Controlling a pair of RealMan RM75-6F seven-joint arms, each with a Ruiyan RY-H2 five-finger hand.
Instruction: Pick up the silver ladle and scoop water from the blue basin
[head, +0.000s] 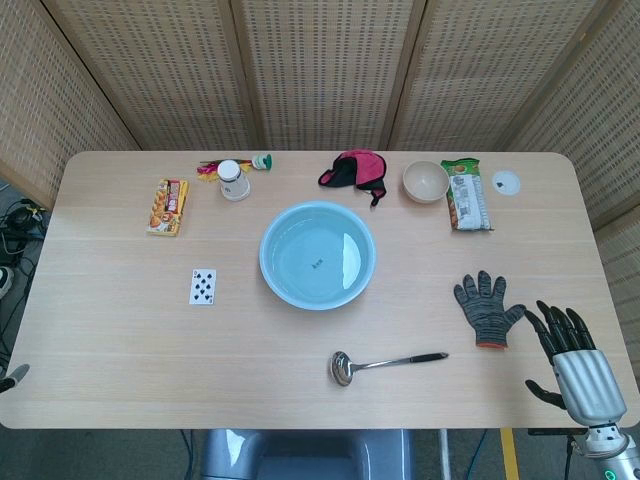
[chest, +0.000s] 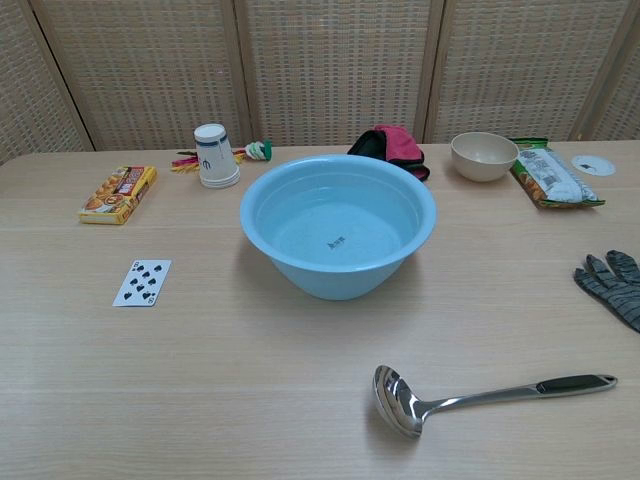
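Note:
The silver ladle (head: 385, 362) lies flat on the table near the front edge, bowl to the left and black-tipped handle pointing right; the chest view shows the ladle (chest: 470, 397) the same way. Behind it stands the blue basin (head: 317, 255) with water in it, at the table's middle (chest: 338, 225). My right hand (head: 572, 362) hovers at the front right corner, fingers spread and holding nothing, well right of the handle's end. A small grey and black tip (head: 12, 377) shows at the left edge, perhaps my left hand; its pose is hidden.
A grey glove (head: 487, 310) lies between my right hand and the ladle. Along the back stand a snack box (head: 168, 206), paper cup (head: 233, 181), red-black cloth (head: 356, 170), beige bowl (head: 426, 181), green packet (head: 466, 194) and white disc (head: 506, 182). A playing card (head: 203, 286) lies left of the basin.

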